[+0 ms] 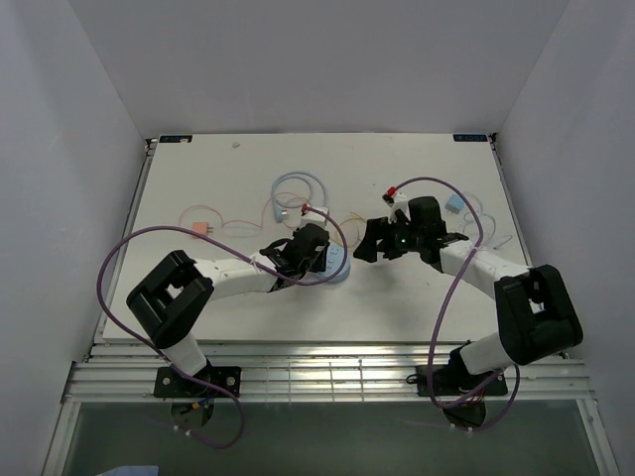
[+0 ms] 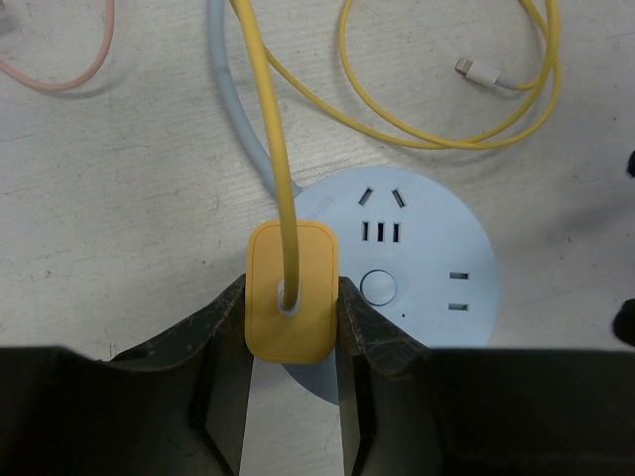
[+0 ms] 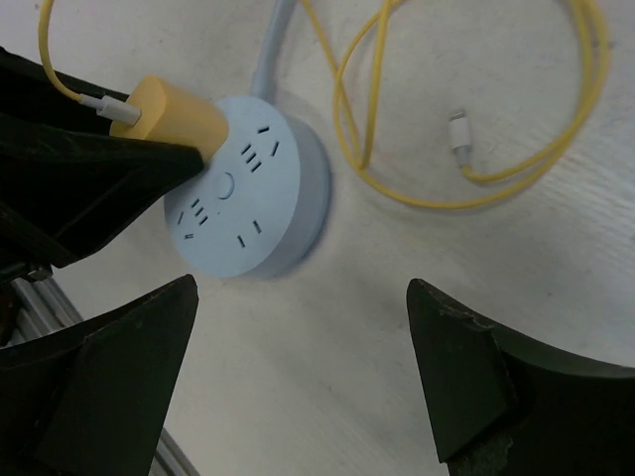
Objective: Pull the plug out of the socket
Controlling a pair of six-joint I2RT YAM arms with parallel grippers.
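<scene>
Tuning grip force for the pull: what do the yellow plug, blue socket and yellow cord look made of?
The plug: likely moulded plastic, matt; rounded edges, even colour, no glints. The socket: seemingly hard smooth plastic, satin; crisp slots, soft sheen. The yellow cord: probably soft plastic or rubber sheath; it lies in loose curves.

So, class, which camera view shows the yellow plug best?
The left wrist view: the plug sits centred, seen end-on, clamped by the left gripper, seated in the socket. The right wrist view shows its side, partly behind the gripper. In the top view the gripper hides it.
</scene>
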